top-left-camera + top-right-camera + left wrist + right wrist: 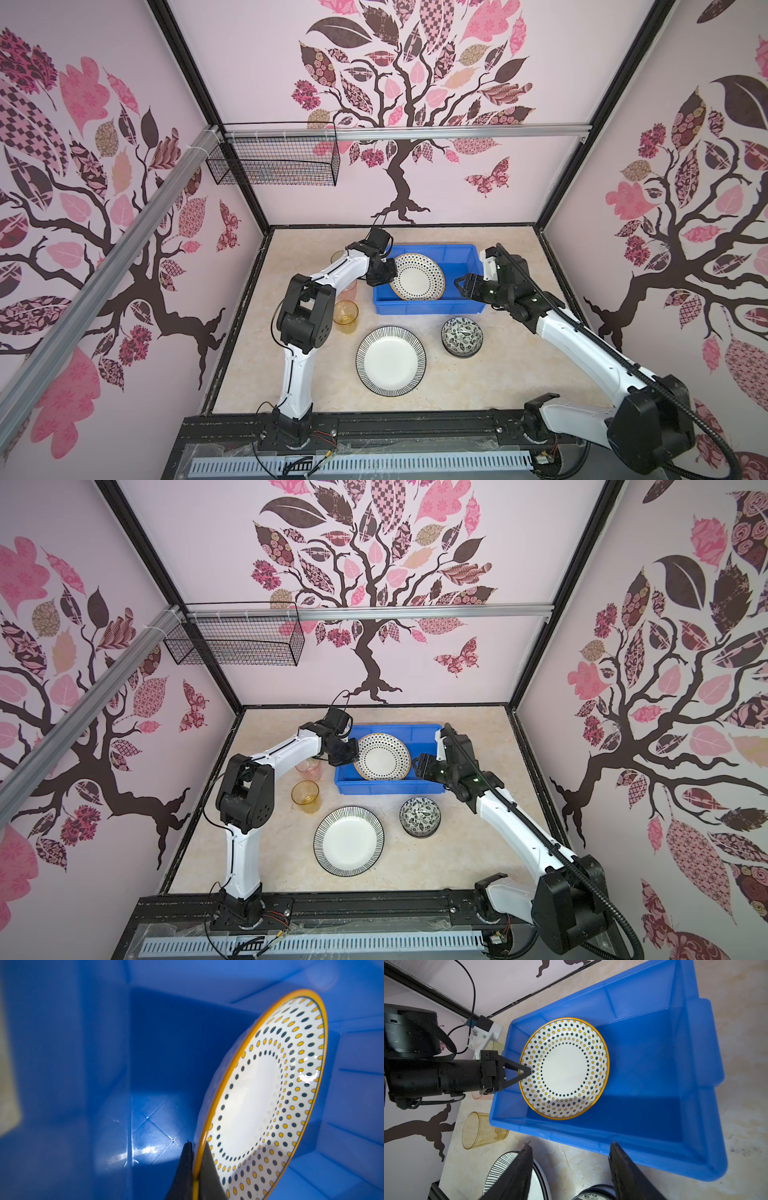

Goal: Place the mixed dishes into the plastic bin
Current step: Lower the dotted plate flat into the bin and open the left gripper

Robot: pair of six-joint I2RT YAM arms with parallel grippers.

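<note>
My left gripper (388, 276) (197, 1142) is shut on the rim of a dotted plate (417, 276) (259, 1095) with an orange edge. The plate hangs tilted inside the blue plastic bin (428, 309) (654, 1064), toward its left end. My right gripper (461, 286) (570, 1144) stands open and empty over the bin's front right rim. In both top views a striped plate (390, 359) (348, 840) and a floral bowl (461, 336) (419, 816) lie on the table in front of the bin. An amber tumbler (345, 316) and a pink tumbler (349, 291) stand left of it.
A black wire basket (274, 166) hangs on the back wall at the upper left. The left arm's elbow (305, 311) stands close beside the tumblers. Walls enclose the table on three sides.
</note>
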